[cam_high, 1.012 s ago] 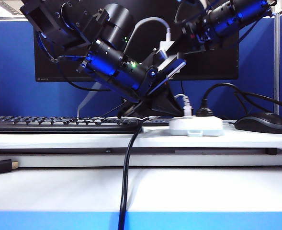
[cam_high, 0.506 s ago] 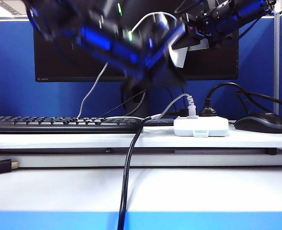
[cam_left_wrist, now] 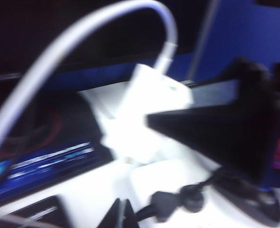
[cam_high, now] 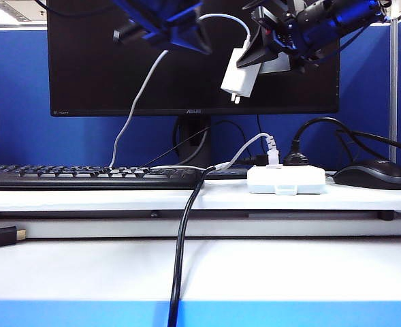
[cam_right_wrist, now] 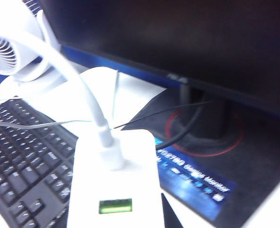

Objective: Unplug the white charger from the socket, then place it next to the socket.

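The white charger hangs high in front of the monitor, prongs down, clear of the socket on the desk below. My right gripper is shut on its upper part. In the right wrist view the charger fills the space between the jaws, its cable leaving the far end, and a finger shows on each side of it. My left gripper is up at the left of the charger, apart from it. Its fingertips are pressed together on nothing, and the blurred charger lies beyond them.
A white cable plug and a round black plug stay in the socket. A black mouse lies to its right, a keyboard to its left. The monitor stand is behind, and a thick black cable runs over the front edge.
My left arm has swung up and away from in front of the charger to the top left. The right gripper keeps the charger at about the same height. The socket shifted slightly right.
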Action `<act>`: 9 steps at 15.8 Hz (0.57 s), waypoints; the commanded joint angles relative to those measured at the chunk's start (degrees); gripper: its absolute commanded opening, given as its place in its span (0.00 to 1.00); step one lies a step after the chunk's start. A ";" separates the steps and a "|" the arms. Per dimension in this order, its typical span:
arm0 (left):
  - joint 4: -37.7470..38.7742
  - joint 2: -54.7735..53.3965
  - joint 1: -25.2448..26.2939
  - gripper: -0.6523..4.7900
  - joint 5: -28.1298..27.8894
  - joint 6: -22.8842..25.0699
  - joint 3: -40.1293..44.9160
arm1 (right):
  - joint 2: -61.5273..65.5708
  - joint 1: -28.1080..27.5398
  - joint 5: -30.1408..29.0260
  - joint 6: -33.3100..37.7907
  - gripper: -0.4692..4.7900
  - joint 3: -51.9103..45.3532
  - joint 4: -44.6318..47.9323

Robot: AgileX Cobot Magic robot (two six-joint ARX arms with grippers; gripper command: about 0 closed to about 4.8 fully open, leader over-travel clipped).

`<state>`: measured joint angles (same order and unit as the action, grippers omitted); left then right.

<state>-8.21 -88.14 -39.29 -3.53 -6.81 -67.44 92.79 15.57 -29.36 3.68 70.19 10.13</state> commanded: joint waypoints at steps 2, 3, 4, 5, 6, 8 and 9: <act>2.19 1.92 -0.09 0.11 -1.81 0.83 -0.24 | 2.54 0.02 -0.31 8.48 0.09 0.33 1.20; 2.12 2.51 -0.09 0.11 -1.81 0.81 -0.24 | 3.34 0.02 -0.35 9.66 0.09 0.33 1.25; 1.95 3.17 -0.09 0.11 -1.81 0.81 -0.33 | 4.17 0.02 -0.35 10.45 0.09 0.33 1.29; 1.49 4.39 -0.09 0.11 -1.81 0.76 -0.33 | 5.31 0.02 -0.31 11.96 0.09 0.33 1.66; 0.92 5.42 -0.09 0.11 -1.84 0.76 -0.33 | 6.21 0.02 -0.11 13.03 0.09 0.35 2.27; -0.15 6.56 -0.09 0.11 -1.84 0.79 -0.35 | 7.76 0.04 -0.13 13.33 0.09 0.37 2.67; -0.70 6.71 -0.09 0.11 -1.81 0.76 -0.37 | 8.70 0.04 -0.11 14.67 0.09 0.37 3.15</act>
<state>-7.90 -81.71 -39.29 -5.21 -6.17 -67.53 101.30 15.57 -29.39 16.97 70.24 10.72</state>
